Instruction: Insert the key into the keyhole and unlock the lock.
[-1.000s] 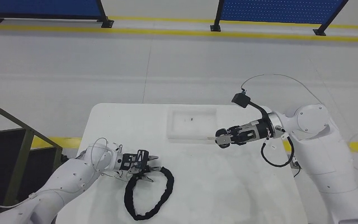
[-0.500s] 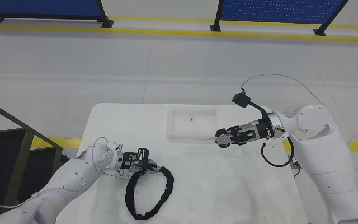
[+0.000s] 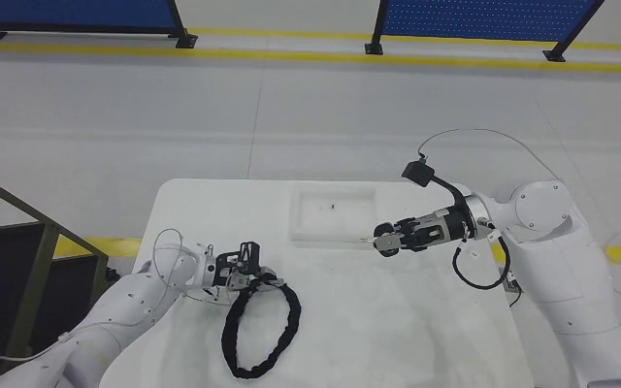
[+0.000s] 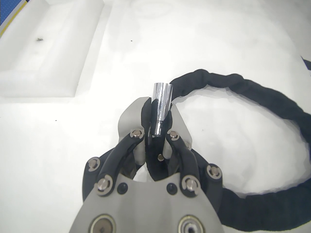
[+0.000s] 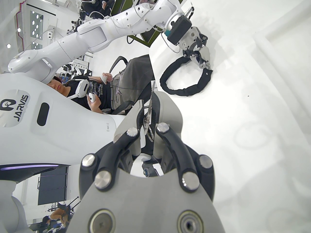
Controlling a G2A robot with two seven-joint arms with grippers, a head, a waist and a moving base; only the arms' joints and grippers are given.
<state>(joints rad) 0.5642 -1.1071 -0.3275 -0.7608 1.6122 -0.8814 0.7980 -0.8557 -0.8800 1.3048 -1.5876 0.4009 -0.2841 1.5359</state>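
White surface (image 3: 388, 320) carries a shallow white tray (image 3: 297, 219); I record one small dark speck (image 4: 38, 39) lying inside it. The lock (image 3: 260, 330), a black sleeved loop, lies on the surface off the tray's near left corner, well apart from it. My left pincer (image 4: 158, 112) is pressed together on the lock's chrome cylinder (image 4: 162, 98), which juts past the fingertips. My right pincer (image 3: 383, 238) sits at the tray's near right corner, pinching the key (image 5: 151, 98), whose thin blade points out beyond the fingertips.
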